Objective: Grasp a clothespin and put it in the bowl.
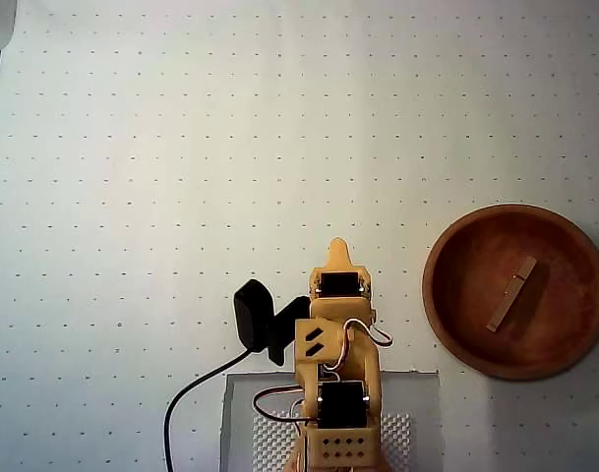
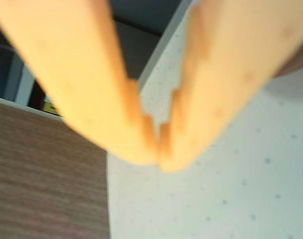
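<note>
A white dotted mat (image 1: pixel 181 147) covers the table. In the overhead view the arm (image 1: pixel 338 374) sits folded at bottom centre. In the wrist view its gripper (image 2: pixel 158 154) has its fingertips pressed together, empty. Well right of the arm, the clothespin (image 1: pixel 511 294) lies tilted inside the bowl (image 1: pixel 447 305).

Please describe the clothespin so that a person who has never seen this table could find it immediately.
In the overhead view, look at the right edge of the white dotted table, where a round reddish-brown wooden bowl sits. Inside it lies the clothespin, a slim, light tan wooden stick set diagonally. It is the only thing in the bowl and far paler than the wood around it.
</note>
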Controlling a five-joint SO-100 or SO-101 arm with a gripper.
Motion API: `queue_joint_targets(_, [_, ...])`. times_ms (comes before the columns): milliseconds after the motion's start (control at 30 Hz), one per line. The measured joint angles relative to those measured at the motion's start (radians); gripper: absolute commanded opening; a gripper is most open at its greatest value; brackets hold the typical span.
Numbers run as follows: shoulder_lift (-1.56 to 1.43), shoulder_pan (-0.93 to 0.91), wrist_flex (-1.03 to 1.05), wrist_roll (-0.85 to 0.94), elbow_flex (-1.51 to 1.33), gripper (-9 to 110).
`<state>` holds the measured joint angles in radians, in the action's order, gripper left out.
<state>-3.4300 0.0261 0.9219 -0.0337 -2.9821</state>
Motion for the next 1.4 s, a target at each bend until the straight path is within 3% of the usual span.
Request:
queue_joint_targets(500, [0.000, -0.002, 0.000, 0.077, -0.161, -3])
queue_joint_targets(1400, [0.000, -0.002, 0.081, 0.083, -0.164, -3])
